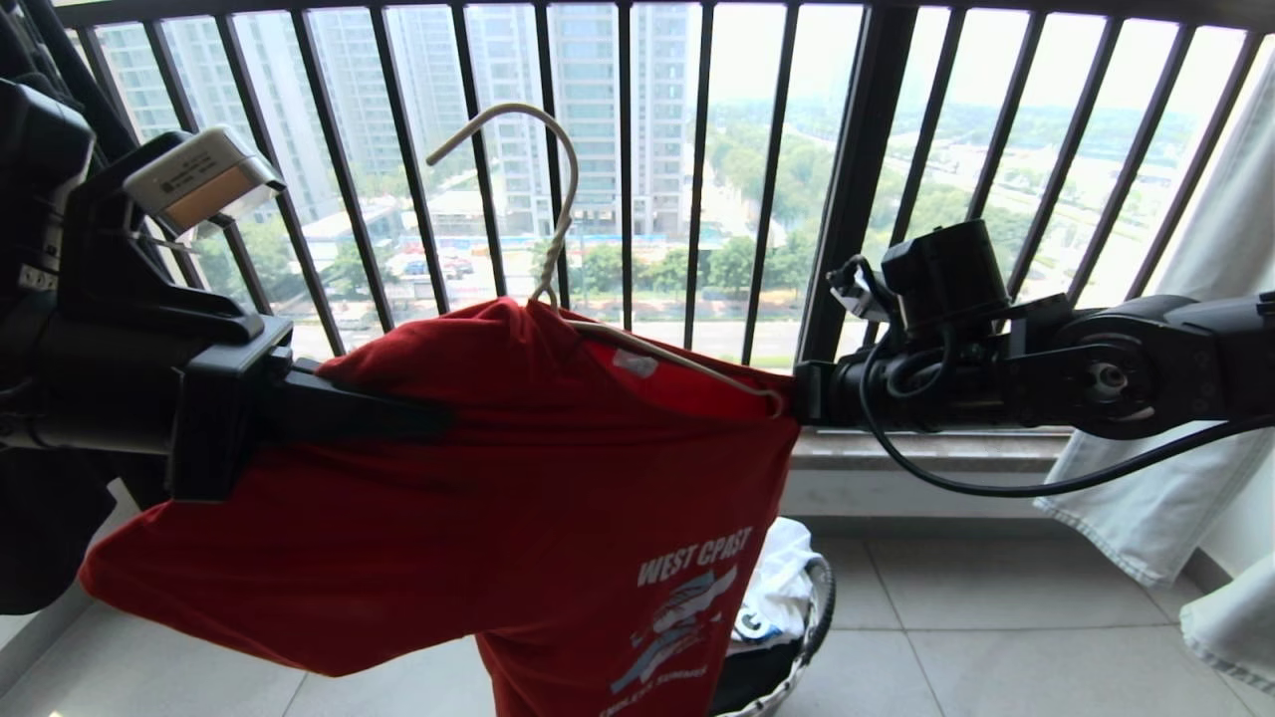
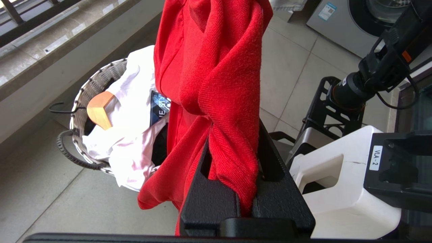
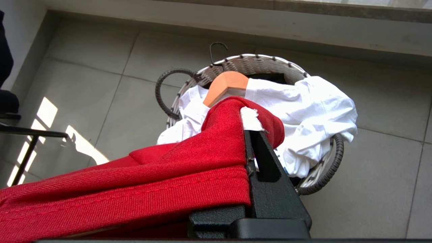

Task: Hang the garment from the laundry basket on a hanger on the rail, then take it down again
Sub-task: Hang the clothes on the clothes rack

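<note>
The garment [image 1: 518, 498], a red T-shirt with white "WEST COAST" lettering, hangs stretched between my two grippers in front of the balcony bars. The white wire hanger [image 1: 563, 199] sits inside it, its hook rising out of the neck. One hanger arm runs down to my right gripper [image 1: 797, 393]. My left gripper [image 1: 438, 418] [image 2: 233, 135] is shut on a bunch of red cloth [image 2: 222, 84]. My right gripper [image 3: 248, 135] is shut on the shirt's edge [image 3: 152, 189], with a white scrap [image 3: 250, 119] at its tip. The laundry basket [image 1: 819, 607] [image 2: 98, 81] [image 3: 249, 62] stands on the floor below. The rail is out of view.
The basket holds a white garment [image 3: 303, 111] and a wooden hanger [image 3: 224, 86]. The dark balcony railing [image 1: 857, 199] stands close behind the shirt. Pale trousers [image 1: 1185, 329] hang at the right, a dark garment [image 1: 40, 538] at the left. A washing machine [image 2: 354, 23] stands behind.
</note>
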